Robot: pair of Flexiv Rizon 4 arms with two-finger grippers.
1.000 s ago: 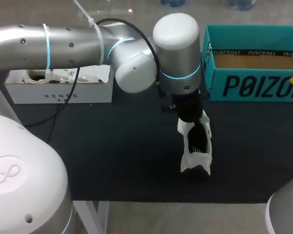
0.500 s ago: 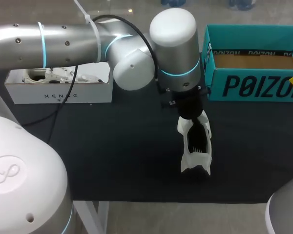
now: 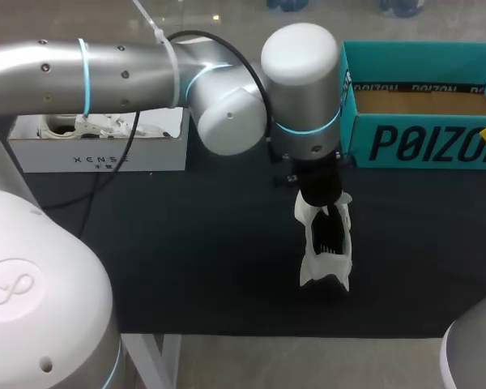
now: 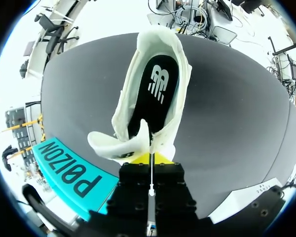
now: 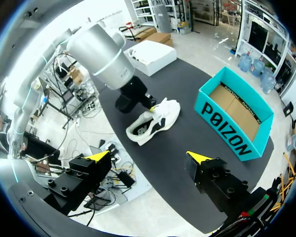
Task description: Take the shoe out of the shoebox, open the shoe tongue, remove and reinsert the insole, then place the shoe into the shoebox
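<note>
The left gripper (image 4: pixel 152 157) stands straight down over the far end of the white low-top sports shoe (image 3: pixel 324 271). Its yellow-tipped fingers are drawn close together and pinch a thin white flap of the shoe's upper that rises between them. In the left wrist view the shoe stretches away ahead of the gripper with its opening spread wide, and the black printed insole (image 4: pixel 155 94) lies flat inside it.

The shoe rests on the black table top (image 3: pixel 186 259), outside the teal cardboard shoebox (image 3: pixel 421 142) and near its front wall, without touching it. The shoebox is open at the top and shows a brown floor.

The right gripper (image 5: pixel 149 156) hangs high above the table, well apart from the shoe. Its two yellow tips are spread wide, with nothing between them.

A long white open box (image 3: pixel 97 150) sits at the far left of the table, behind the left arm (image 3: pixel 130 73).
</note>
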